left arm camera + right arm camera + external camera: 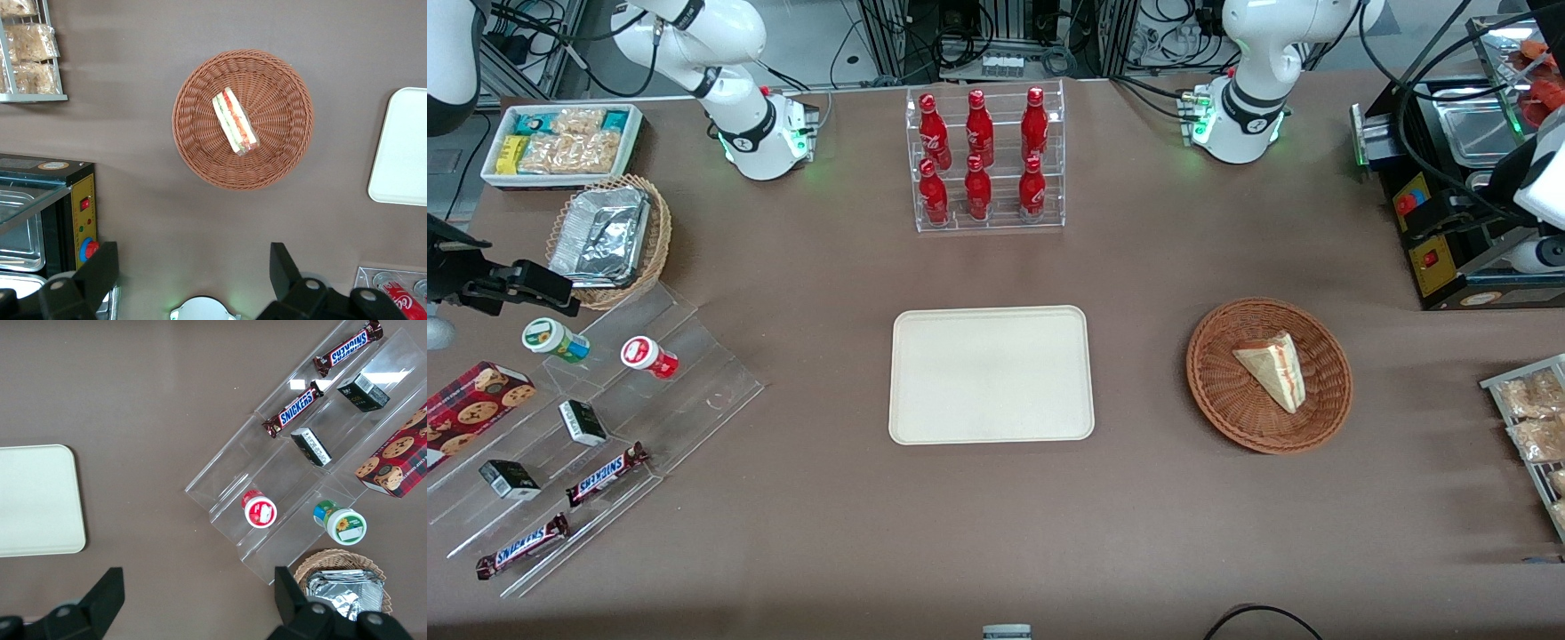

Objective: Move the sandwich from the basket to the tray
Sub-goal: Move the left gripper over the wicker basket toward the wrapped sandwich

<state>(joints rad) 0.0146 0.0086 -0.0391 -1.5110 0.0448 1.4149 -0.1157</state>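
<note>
Tray: the flat rectangular cream-beige tray with rounded corners (991,374) lay bare near the middle of the brown table (996,533), nearer the front camera than the clear rack of red bottles (985,160).

Basket: the round, shallow, reddish-brown woven wicker basket (1227,404) sat beside the tray, well apart from it, toward the working arm's end of the table.

Sandwich: the small triangular wedge of pale white bread with red and green filling (1274,368) lay inside the basket on the weave, roughly central, its filling edge facing up in the wrist view (235,122).

Gripper: the left arm's black two-finger gripper (190,277) hung high above the table, over bare cloth between the basket and the arm's white base. Its two fingers (99,270) stood spread wide apart, holding nothing and touching nothing; the basket and sandwich lay well clear of them.

Height: just how far above the table the gripper was could not be judged, though the whole basket fitted in the wrist view with room to spare.

Neighbours: a wire rack of bagged snacks (30,50) and a black machine with a yellow panel (63,213) stood near the basket.
</note>
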